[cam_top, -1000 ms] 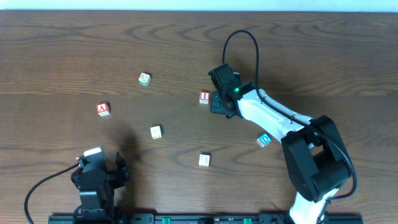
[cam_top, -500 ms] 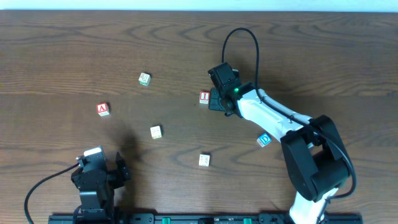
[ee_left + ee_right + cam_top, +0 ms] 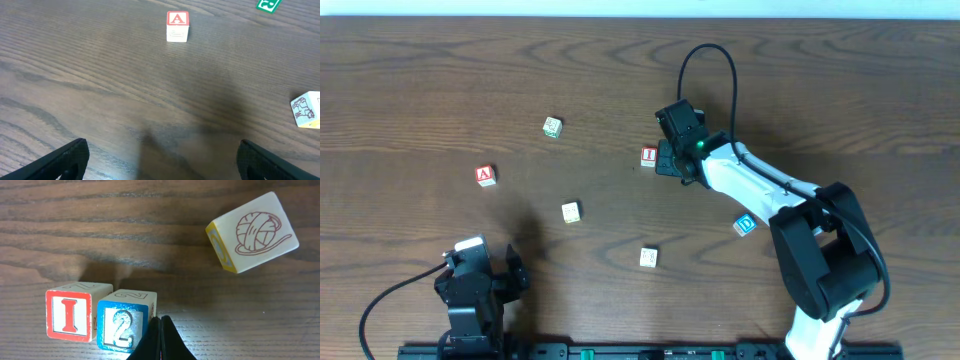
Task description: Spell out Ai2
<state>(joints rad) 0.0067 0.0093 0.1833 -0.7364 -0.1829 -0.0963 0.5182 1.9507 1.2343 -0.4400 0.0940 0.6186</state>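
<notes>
Overhead view, 12 o'clock at the top edge of the picture: the right gripper (image 3: 666, 160) sits at the centre of the table (image 3: 420, 80), immediately at 3 o'clock of the I block (image 3: 648, 156). In the right wrist view the two fingers are pressed together with no gap and hold nothing. Their joined tip (image 3: 160, 336) lies at the 4 o'clock corner of the 2 block (image 3: 125, 324), touching it or just beside it; the contact cannot be confirmed. The 2 block stands at 3 o'clock of the I block (image 3: 70, 315), the two side by side and touching or nearly so, both with the character face up. In the overhead view the 2 block is apparently hidden under the gripper body. A yarn block (image 3: 252, 232) lies tilted at 1 o'clock of this pair, apart from it. The A block (image 3: 486, 176) lies at 9 o'clock of the I block, well apart, and faces up in the left wrist view (image 3: 177, 26). The left gripper (image 3: 480, 285) rests at 7 o'clock of the table, jaws spread wide and empty (image 3: 170, 162). A green block (image 3: 552, 127) lies at 1 o'clock of the A block, and a blue block (image 3: 745, 225) at 4 o'clock of the right gripper.
</notes>
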